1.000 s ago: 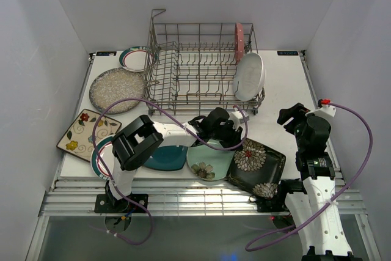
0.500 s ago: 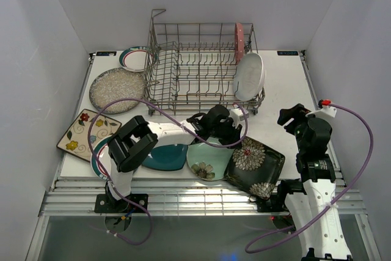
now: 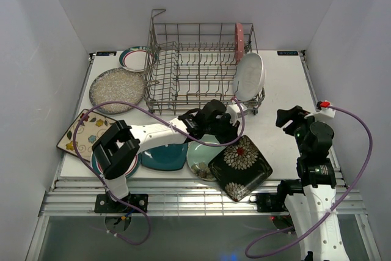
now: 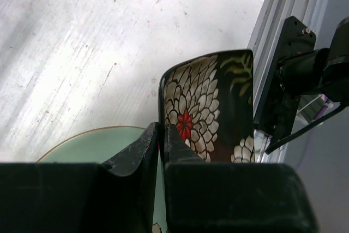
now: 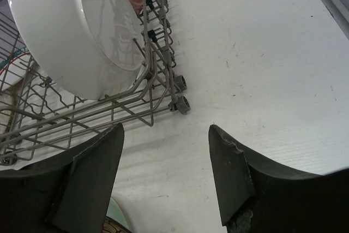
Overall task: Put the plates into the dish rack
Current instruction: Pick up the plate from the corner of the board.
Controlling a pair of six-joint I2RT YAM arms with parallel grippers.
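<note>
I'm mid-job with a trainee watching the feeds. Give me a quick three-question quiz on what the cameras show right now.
1. True or false: the right gripper is holding a plate.
2. Which plate is the left gripper clamped on? A: mint plate. B: black floral plate. C: teal plate.
3. How many plates stand in the rack?

Key
1. False. Its jaws are open over bare table.
2. B. The fingers pinch its rim.
3. Two: the pink plate and the white plate.
</note>
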